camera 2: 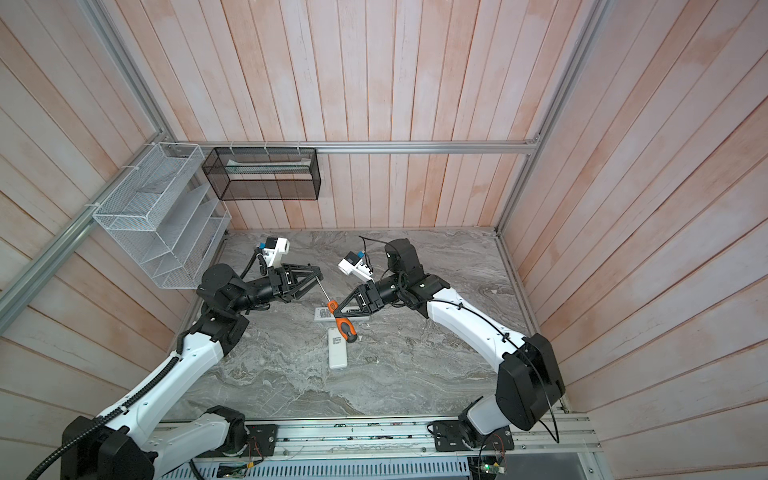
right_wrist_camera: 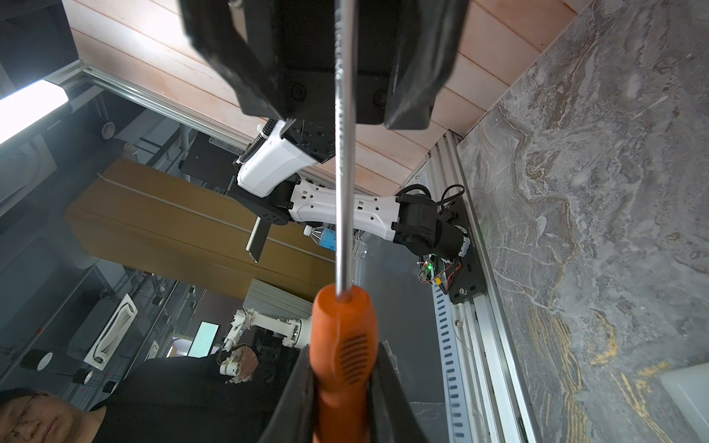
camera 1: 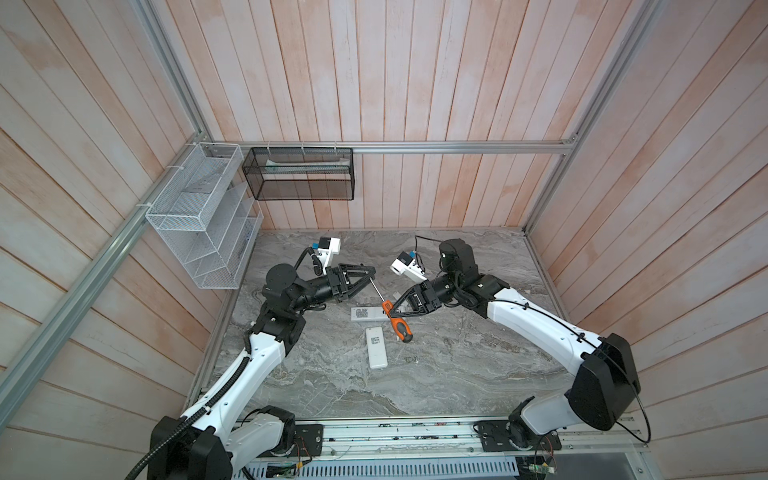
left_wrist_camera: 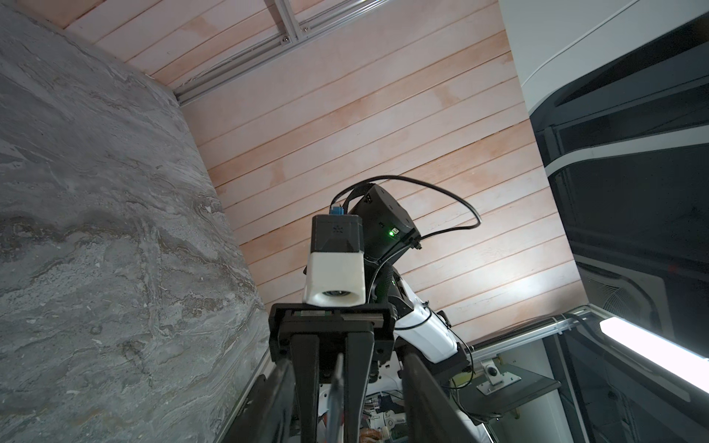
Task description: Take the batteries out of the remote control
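No batteries out yet: the far remote looks open, the nearer one unopened; right hand (camera 1: 392,314) clamps the screwdriver (camera 1: 401,328), shaft toward 11 o'clock inside the parted left hand (camera 1: 371,276)

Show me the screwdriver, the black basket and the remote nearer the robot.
screwdriver (camera 1: 402,328): in a top view, handle.
black basket (camera 1: 303,190): in a top view, front wall.
remote nearer the robot (camera 1: 377,353): in a top view, middle.
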You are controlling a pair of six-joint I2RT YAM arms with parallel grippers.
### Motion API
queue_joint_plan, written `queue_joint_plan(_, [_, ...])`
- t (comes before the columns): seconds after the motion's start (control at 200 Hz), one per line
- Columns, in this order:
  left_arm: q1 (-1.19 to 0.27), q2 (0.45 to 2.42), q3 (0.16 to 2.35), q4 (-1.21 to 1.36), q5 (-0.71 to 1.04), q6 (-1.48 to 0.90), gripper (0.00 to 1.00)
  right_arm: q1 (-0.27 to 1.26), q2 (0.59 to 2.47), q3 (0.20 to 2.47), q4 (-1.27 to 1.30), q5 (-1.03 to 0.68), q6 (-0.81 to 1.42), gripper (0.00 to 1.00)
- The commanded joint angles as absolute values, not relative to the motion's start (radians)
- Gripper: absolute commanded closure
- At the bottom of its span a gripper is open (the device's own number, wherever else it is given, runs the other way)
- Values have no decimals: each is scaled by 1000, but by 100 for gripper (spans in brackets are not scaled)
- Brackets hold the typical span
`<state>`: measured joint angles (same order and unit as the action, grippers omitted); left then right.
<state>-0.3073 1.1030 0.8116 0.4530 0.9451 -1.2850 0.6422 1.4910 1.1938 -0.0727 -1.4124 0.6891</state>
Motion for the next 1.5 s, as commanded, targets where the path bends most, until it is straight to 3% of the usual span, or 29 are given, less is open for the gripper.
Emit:
queue_joint_plan(0.0, [-311, 1098, 813, 490, 933, -1278, 61, 650, 1503, 1213, -34, -1437, 698, 92])
queue_joint_plan(0.535, [-312, 1104, 796, 503, 927, -1310, 100, 639, 1514, 1204, -15, -1425, 724, 90])
queue_joint_plan(0.595, [-313, 1102, 792, 498, 924, -1312, 100, 634, 1517, 1205, -13, -1418, 728, 83])
queue_joint_plan(0.725, [-310, 1107, 796, 457, 912, -1304, 100, 609, 1510, 1214, -16, -1373, 732, 47])
queue_joint_plan(0.78, [-308, 1113, 799, 437, 895, -1306, 100, 592, 1501, 1221, -26, -1328, 727, 36])
queue_joint_plan(0.89, [-304, 1125, 805, 427, 851, -1328, 100, 554, 1466, 1236, -79, -1165, 715, 24])
queue_joint_plan(0.97, [-299, 1130, 807, 422, 797, -1355, 100, 536, 1423, 1251, -190, -923, 672, 16])
queue_joint_plan(1.075, [-284, 1134, 803, 425, 728, -1400, 100, 536, 1330, 1181, -157, -691, 723, 4])
queue_joint_plan(1.225, [-245, 1138, 775, 443, 669, -1459, 100, 536, 1202, 1014, 25, -542, 881, 2])
queue_joint_plan(1.495, [-245, 1093, 754, 323, 502, -1481, 100, 541, 1222, 1019, 58, -633, 902, 2])
